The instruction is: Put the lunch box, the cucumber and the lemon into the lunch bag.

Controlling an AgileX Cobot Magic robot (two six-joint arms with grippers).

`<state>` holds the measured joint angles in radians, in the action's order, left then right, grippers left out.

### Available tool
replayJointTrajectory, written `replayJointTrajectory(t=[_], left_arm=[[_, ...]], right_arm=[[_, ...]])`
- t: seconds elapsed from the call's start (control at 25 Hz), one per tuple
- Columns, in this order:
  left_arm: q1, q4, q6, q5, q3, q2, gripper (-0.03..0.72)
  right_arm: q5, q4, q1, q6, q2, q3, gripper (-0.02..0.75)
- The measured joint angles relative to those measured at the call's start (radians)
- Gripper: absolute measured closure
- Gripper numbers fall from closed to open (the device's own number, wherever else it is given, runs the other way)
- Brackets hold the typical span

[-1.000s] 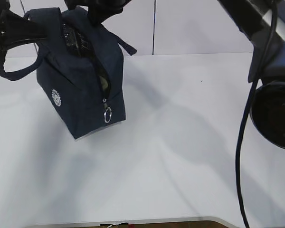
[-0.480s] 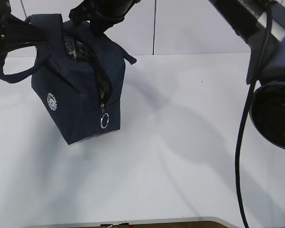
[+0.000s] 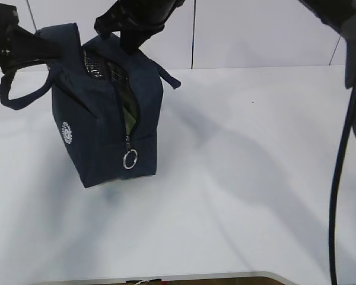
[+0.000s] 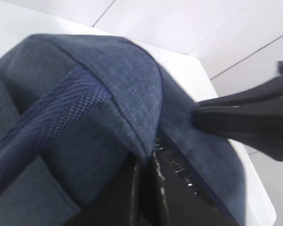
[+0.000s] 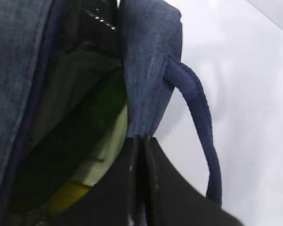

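The navy lunch bag (image 3: 101,130) stands slightly tilted on or just above the white table, zipper partly open, ring pull (image 3: 129,159) hanging. My left gripper (image 3: 44,44) is shut on the bag's left top edge, seen close in the left wrist view (image 4: 144,188). My right gripper (image 3: 127,32) is shut on the right top edge (image 5: 139,155). Inside the bag I see the lunch box's pale green lid (image 5: 104,141), the dark green cucumber (image 5: 99,99) and the yellow lemon (image 5: 68,195).
One strap handle (image 3: 18,95) loops off the bag's left side; the other (image 5: 198,122) hangs by my right gripper. The white table (image 3: 243,178) spreads to the right and front. A black cable (image 3: 338,178) hangs at the right edge.
Both grippers kept their hold. The bag swung from a stronger tilt to more upright and sank a little. The right arm's round black housing partly left the exterior view.
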<state>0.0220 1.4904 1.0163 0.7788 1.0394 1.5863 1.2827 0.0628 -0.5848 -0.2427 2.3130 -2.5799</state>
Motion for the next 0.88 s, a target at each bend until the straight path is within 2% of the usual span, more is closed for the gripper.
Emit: replayJointTrajectory(t=[0.2,0.36,0.6,0.88], left_arm=[[-0.011,0.0,0.015,0.028,0.0,0.042,0.697],[-0.063,0.008,0.056,0.03,0.0,0.049,0.697],[-0.143,0.009,0.133,0.026,0.005,0.049,0.697],[-0.162,0.016,0.187,-0.003,0.005,0.049,0.697]], right_arm=[[-0.009,-0.035,0.002,0.0,-0.094,0.15,0.732],[-0.011,-0.072,0.002,0.027,-0.155,0.258,0.732],[-0.011,-0.128,0.01,0.09,-0.192,0.32,0.732],[-0.015,-0.135,0.046,0.13,-0.258,0.41,0.732]])
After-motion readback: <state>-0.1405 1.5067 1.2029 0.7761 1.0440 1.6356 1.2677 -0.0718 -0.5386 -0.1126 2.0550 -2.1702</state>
